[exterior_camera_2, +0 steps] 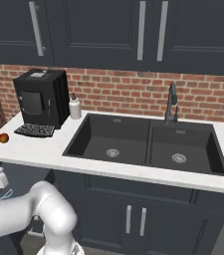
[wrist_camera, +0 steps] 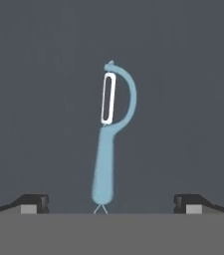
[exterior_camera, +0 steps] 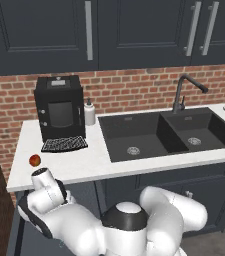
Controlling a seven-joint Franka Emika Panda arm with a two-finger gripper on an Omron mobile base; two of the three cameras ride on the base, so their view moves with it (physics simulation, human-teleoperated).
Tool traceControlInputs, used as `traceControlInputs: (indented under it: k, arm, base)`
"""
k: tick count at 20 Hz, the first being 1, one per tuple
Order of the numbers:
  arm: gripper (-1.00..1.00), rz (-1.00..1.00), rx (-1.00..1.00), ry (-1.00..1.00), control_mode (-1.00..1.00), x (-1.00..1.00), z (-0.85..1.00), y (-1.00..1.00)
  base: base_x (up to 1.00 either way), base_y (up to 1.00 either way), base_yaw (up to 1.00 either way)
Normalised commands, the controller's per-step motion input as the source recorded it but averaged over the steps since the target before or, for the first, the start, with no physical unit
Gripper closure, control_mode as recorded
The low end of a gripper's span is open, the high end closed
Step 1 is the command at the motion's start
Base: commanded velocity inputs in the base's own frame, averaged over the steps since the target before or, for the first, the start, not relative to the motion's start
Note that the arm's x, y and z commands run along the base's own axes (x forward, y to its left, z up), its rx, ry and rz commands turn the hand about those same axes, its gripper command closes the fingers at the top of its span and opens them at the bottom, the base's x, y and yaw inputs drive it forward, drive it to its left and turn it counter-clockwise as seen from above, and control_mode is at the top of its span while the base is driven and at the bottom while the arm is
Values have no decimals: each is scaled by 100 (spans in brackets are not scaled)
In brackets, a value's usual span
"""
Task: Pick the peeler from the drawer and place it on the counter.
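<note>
The light-blue peeler [wrist_camera: 108,144] lies flat on the dark floor of the drawer [wrist_camera: 39,99]. Its handle points toward the hand and its looped silvery head points away. My gripper [wrist_camera: 112,204] hangs open right above it. One dark fingertip [wrist_camera: 34,201] stands left of the handle end and the other one [wrist_camera: 193,201] stands right of it, neither touching the peeler. The white counter [exterior_camera: 89,162] runs above the spot where my arm reaches down at the left.
A red apple [exterior_camera: 34,160] lies near the counter's left front corner. Behind it stand a black coffee machine [exterior_camera: 59,107] and a soap dispenser [exterior_camera: 89,112]. The black double sink [exterior_camera: 169,132] with its faucet [exterior_camera: 181,92] takes the counter's right half.
</note>
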Motion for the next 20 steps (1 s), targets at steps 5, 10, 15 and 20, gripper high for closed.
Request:
traceControlInputs:
  k: [5,10,15,20]
  arm:
    - [-100,-1,0,3,-100,4,-27,22]
    - [-100,0,1,4,-100,0,-31,-16]
    - [-100,0,4,1,-100,0,-27,-33]
    - [-100,0,0,0,-100,0,-32,-2]
  base:
    - [0,0,0]
    - [0,0,0]
    - [0,0,0]
    - [0,0,0]
